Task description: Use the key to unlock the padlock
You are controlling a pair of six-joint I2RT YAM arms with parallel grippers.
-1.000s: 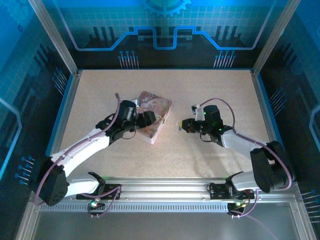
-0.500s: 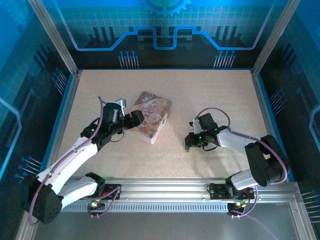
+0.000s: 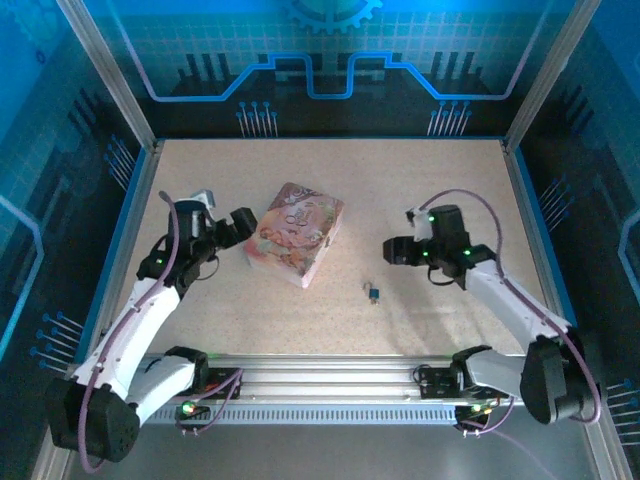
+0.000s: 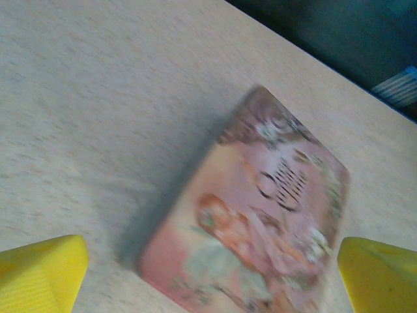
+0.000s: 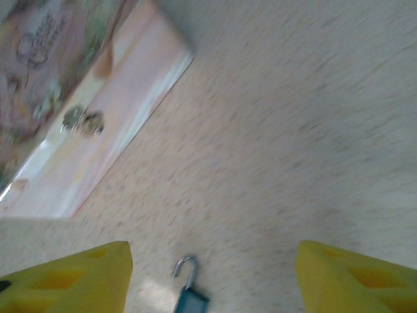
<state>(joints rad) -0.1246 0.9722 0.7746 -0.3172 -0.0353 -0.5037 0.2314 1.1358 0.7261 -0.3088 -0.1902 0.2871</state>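
Note:
The tiny blue padlock (image 3: pixel 372 293) lies on the table in front of the tin; in the right wrist view the padlock (image 5: pixel 190 295) shows its shackle swung open. I cannot make out the key. My right gripper (image 3: pixel 392 251) hovers open to the right of the padlock, nothing between its yellow fingers (image 5: pixel 71 277). My left gripper (image 3: pixel 238 226) is open just left of the pink tin, apart from it, its yellow fingertips (image 4: pixel 39 274) at the bottom corners of the left wrist view.
The pink illustrated tin box (image 3: pixel 298 234) sits near the table's middle; in the left wrist view the tin box (image 4: pixel 254 215) is blurred, and the tin box (image 5: pixel 71 111) shows its side clasp in the right wrist view. Blue walls ring the table (image 3: pixel 430 190).
The left gripper opened wider and drew back left. The right gripper set the padlock on the table, opened and pulled back to the upper right.

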